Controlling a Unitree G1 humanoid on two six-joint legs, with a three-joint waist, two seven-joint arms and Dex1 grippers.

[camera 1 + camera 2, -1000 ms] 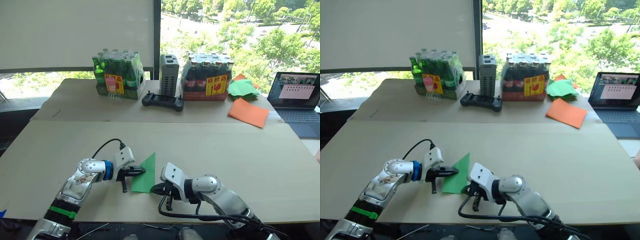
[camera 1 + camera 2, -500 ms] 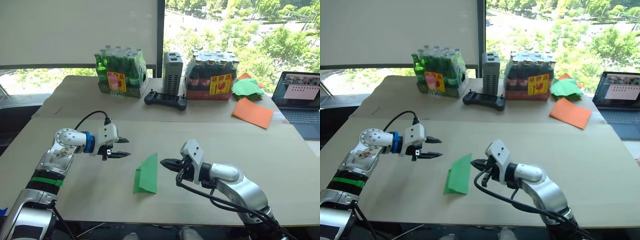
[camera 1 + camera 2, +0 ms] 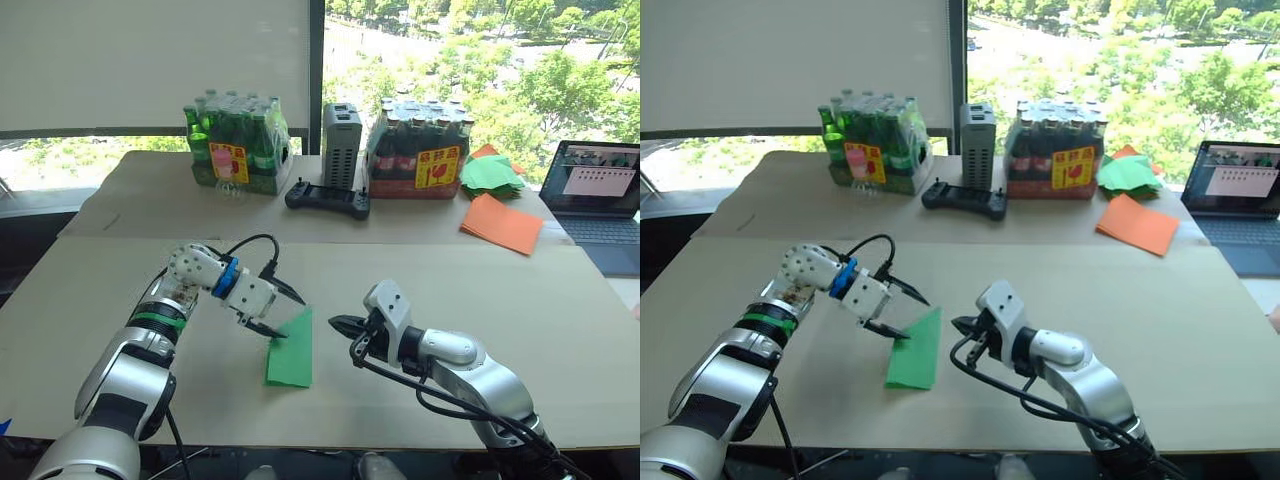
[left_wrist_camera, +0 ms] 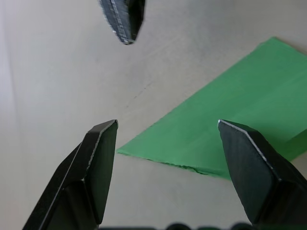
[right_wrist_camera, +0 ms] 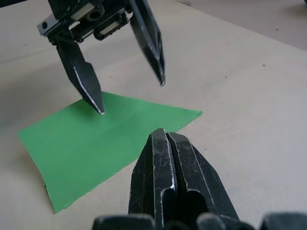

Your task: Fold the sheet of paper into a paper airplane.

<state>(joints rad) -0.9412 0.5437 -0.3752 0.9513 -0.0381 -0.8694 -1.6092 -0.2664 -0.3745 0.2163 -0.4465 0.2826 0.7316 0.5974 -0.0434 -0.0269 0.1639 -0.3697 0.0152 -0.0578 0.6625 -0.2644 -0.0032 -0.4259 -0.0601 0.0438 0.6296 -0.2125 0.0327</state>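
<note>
Basically featherweight, thin and slippery on the cardboard, so best pinched along a folded edge: bright green paper airplane (image 3: pixel 291 349), a flat pointed wedge lying near-centre on the table (image 3: pixel 560 330), left gripper (image 3: pixel 278 311) spread wide over its far left corner, right gripper (image 3: pixel 337 323) pressed together just right.

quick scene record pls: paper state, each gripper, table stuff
paper: green folded paper lying flat on the front table, pointed end toward the far side
left gripper: open, one fingertip at the paper's left edge, the other raised above the table
right gripper: shut, just right of the paper, apart from it
back table: two bottle packs, grey box, black controller, green paper heap, orange sheets, laptop
</note>
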